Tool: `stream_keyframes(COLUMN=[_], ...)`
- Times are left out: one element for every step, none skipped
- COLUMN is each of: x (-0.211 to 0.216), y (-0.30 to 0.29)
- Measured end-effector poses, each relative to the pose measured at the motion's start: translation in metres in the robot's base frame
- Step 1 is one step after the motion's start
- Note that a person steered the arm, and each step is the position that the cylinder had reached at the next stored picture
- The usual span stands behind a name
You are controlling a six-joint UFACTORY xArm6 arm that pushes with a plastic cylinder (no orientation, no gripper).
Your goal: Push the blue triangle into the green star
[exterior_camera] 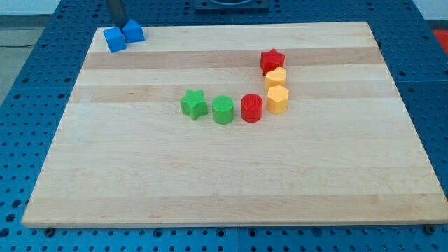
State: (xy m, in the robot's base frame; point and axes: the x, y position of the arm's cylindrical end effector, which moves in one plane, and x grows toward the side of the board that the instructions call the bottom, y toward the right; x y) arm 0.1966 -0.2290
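The blue triangle (pixel 134 31) sits at the board's top left corner, touching a blue cube (pixel 115 39) on its left. The green star (pixel 194 104) lies near the board's middle, well down and to the right of the blue triangle. My rod comes down from the view's top edge, and my tip (pixel 119 23) rests just behind the two blue blocks, between them, at the board's top edge.
A green cylinder (pixel 223 110) stands right of the green star, then a red cylinder (pixel 252 108). A yellow hexagon block (pixel 278 99), another yellow block (pixel 276 77) and a red star (pixel 272 60) run upward from there. The wooden board (pixel 231 175) lies on a blue pegboard table.
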Motion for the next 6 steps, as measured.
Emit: stream_keyframes(x=[0.008,0.017,0.032,0.051,0.064,0.063], y=[0.025,0.053,0.06,0.07,0.09,0.108])
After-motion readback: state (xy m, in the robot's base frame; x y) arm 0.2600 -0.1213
